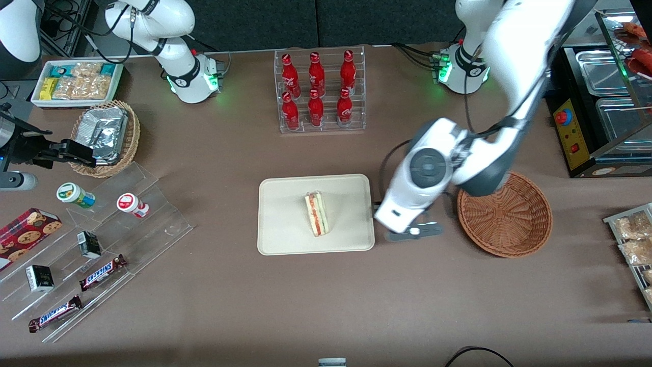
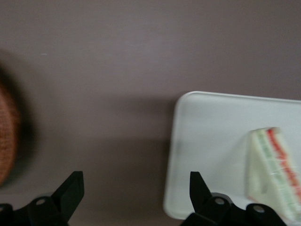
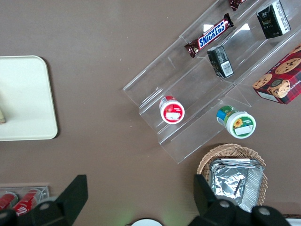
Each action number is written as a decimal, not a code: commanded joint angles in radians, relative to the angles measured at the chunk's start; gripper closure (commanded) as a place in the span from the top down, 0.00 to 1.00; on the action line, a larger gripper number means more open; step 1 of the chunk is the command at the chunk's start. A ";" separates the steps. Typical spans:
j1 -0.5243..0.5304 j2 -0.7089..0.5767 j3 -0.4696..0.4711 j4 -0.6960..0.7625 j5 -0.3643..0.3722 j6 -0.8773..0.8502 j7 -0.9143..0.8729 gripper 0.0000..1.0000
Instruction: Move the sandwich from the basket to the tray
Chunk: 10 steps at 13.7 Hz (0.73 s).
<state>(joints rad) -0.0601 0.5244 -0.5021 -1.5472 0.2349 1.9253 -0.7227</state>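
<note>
The sandwich (image 1: 317, 214), a white wedge with red, orange and green layers, lies on the cream tray (image 1: 285, 204). The reddish-brown wicker basket (image 1: 509, 224) stands beside the tray, toward the working arm's end, and nothing shows in it. My left gripper (image 1: 407, 232) hangs over the bare table between tray and basket, close to the tray's edge. In the left wrist view the gripper (image 2: 136, 181) is open and empty, with the tray (image 2: 211, 141), the sandwich (image 2: 275, 169) and the basket's rim (image 2: 7, 136) in sight. The tray (image 3: 23, 99) also shows in the right wrist view.
A clear rack of red bottles (image 1: 320, 92) stands farther from the camera than the tray. An acrylic stand with snacks (image 1: 102, 229), a tan basket of foil packets (image 1: 104, 135) and a white bin (image 1: 76, 81) lie toward the parked arm's end. A food warmer (image 1: 601, 102) stands at the working arm's end.
</note>
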 commanded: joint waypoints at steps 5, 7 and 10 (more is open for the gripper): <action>0.406 -0.322 -0.065 -0.355 -0.144 0.037 0.456 0.99; 0.494 -0.363 -0.065 -0.375 -0.149 0.028 0.543 0.99; 0.595 -0.434 -0.064 -0.367 -0.186 -0.028 0.638 0.99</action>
<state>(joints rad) 0.4731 0.1764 -0.5485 -1.8806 0.0894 1.9238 -0.1479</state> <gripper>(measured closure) 0.004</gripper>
